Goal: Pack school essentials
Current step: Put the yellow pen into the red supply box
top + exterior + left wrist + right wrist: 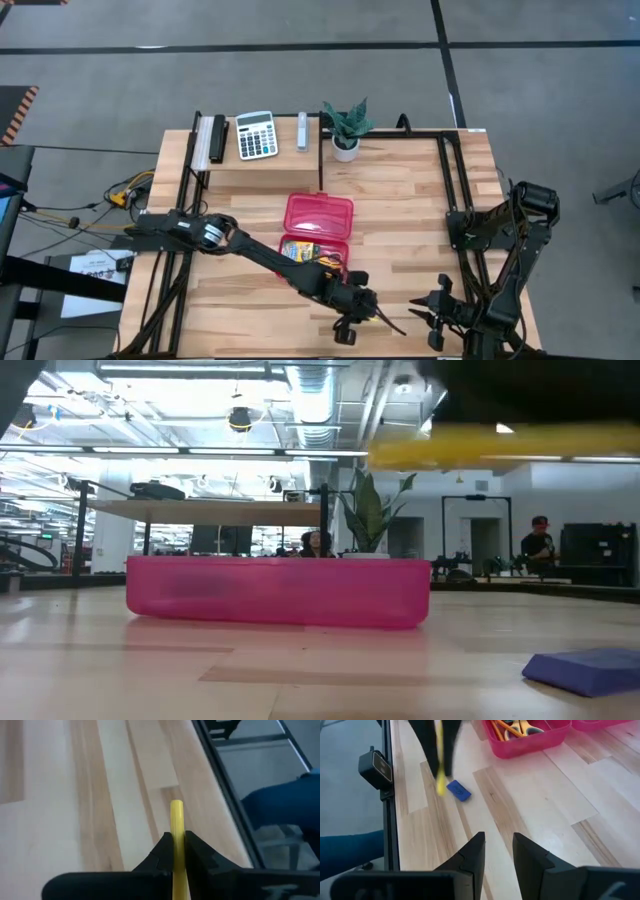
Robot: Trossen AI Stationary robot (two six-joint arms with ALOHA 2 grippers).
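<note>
One open pink plastic pencil case (318, 228), one yellow pen-like stick (177, 827), one small flat blue eraser (458, 790), one white calculator (256, 135), one small potted green plant (345, 127).

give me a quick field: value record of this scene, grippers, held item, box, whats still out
left gripper: shut on yellow stick, raised over the table's near edge
right gripper: open, empty, waiting at the near right
pink box: open, mid-table, scissors and other stationery inside
blue eraser: still on the wooden table, beside the stick's tip
back shelf: calculator; potted plant on the table to the shelf's right

Your low view blurred yellow pen-like stick (500, 445) and cut blue eraser (590, 670) at edge. Pink box (532, 740) contents were cropped in right wrist view.
</note>
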